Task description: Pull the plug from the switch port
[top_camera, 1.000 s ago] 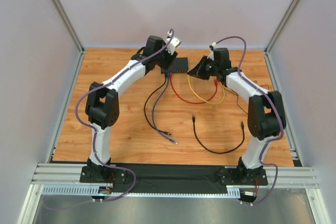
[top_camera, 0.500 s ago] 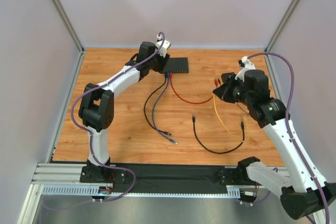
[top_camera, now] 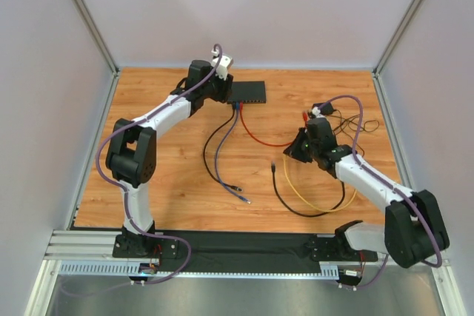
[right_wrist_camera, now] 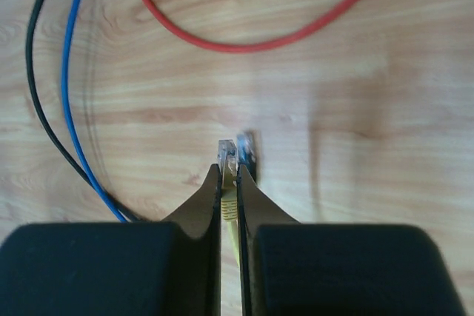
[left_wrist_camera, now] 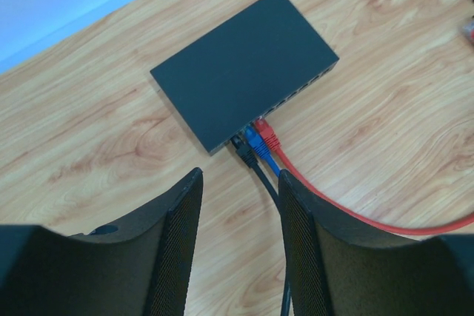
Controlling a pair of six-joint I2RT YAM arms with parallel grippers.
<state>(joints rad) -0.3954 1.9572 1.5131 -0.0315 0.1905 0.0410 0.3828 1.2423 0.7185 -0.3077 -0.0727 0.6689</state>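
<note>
A: Status on the switch (top_camera: pixel 248 92)?

B: The yellow plug (right_wrist_camera: pixel 227 155) is out. A second ago the right end effector (right_wrist_camera: pixel 229 172) sat at the switch's port side, with the yellow cable (top_camera: pixel 311 201) running into a socket. It has since swung off to the switch's right and come down. It is now low over the tabletop (top_camera: pixel 170 183), well clear of the switch on its near-right side.

A: Is it still holding?

B: Yes. The fingers are pinched tight on the yellow plug, and its clear tip pokes out past them. The cable trails in a slack loop on the near side of the switch, and none of it leads back to a port.

A: Left side?

B: The left end effector (left_wrist_camera: pixel 238 179) is partly open with nothing between the fingers. It was over the switch's left end a second ago and has backed off. It now hovers near that end without touching. The switch lies flat and has not shifted.

A: What's left in the ports?

B: The black plug (left_wrist_camera: pixel 238 146), blue plug (left_wrist_camera: pixel 254 138) and red plug (left_wrist_camera: pixel 266 133) are seated side by side at the left end of the port row.

A: So?

B: Extraction looks done, assuming yellow was the target. The remaining step is probably just release. One caveat: the end of a loose black cable (right_wrist_camera: pixel 246 149) lies just beside the held plug, so the drop could land on it.
</note>
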